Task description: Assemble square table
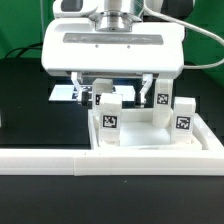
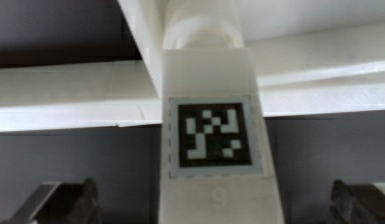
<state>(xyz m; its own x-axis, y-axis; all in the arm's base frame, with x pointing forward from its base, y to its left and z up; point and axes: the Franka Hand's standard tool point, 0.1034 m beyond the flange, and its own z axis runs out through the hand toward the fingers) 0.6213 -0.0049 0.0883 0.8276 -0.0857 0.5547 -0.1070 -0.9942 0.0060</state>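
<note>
nearest the lens in the exterior view runs the long white l-shaped rail [image 1: 110,162], and just behind it, at about six o'clock in the frame's middle, sits the square table [image 1: 140,143] upside down on the black surface [image 1: 25,100]. several white tagged legs stand up from it: one leg [image 1: 109,117] at the centre, others at three o'clock beside it. the claw [image 1: 118,92] hangs right over the centre leg, fingers spread most of the way and straddling it, holding nothing; in the wrist view that leg [image 2: 212,120] fills the gap, and both finger pads [image 2: 64,198] stand clear of its sides. at nine o'clock, behind the tabletop, lies the marker board [image 1: 62,94].

my guess is the leg is only part seated in its socket. lifting away crooked could let a finger clip it and tilt or unscrew it, and a fresh grip taken off-centre could twist the slab against the rail.
</note>
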